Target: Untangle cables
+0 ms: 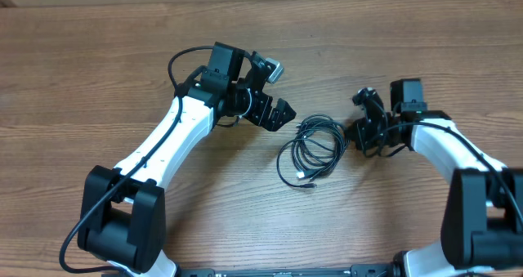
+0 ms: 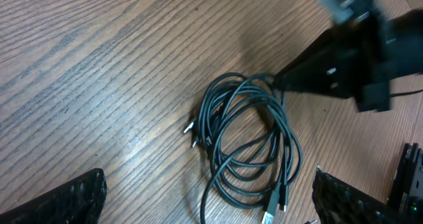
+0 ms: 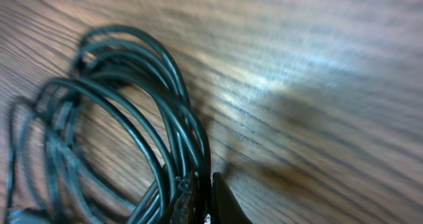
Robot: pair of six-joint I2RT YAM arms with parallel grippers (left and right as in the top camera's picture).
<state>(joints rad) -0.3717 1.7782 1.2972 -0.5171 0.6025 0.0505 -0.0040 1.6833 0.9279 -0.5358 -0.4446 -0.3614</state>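
Observation:
The cables [image 1: 313,149] are thin black cords lying in one loose coil on the wooden table, with small plugs at its lower edge [image 2: 274,207]. My right gripper [image 1: 350,136] is at the coil's right edge, and in the right wrist view its fingers [image 3: 201,199] are shut on a few of the strands [image 3: 168,118]. My left gripper [image 1: 282,113] hangs just up and left of the coil, wide open and empty. In the left wrist view the coil [image 2: 248,145] lies ahead of its spread jaws [image 2: 208,184], apart from them.
The wooden table [image 1: 98,56] is bare all round the coil. The right arm's black gripper body [image 2: 337,65] reaches into the left wrist view from the upper right. Thicker black wires run along both white arms.

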